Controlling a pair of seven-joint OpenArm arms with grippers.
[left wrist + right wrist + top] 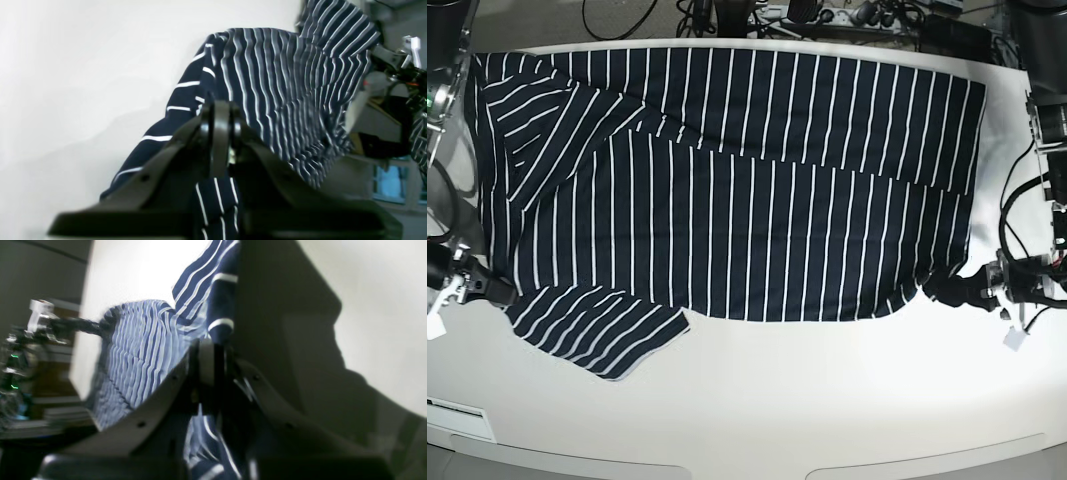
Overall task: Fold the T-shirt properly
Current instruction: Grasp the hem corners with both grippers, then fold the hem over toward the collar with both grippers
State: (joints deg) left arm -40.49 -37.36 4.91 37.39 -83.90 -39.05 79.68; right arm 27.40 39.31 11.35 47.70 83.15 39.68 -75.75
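The large dark navy soft T-shirt with thin white stripes (727,190) lies spread on the white table (827,400), covering its far half. The left gripper (942,288) is clenched on the shirt's lower corner, at the near edge of the cloth on the base view's right. The right gripper (502,292) is clenched on the opposite near corner, beside the sleeve (602,335) that lies flat on the table. In both wrist views, the striped fabric runs between the closed jaws and rises in folds.
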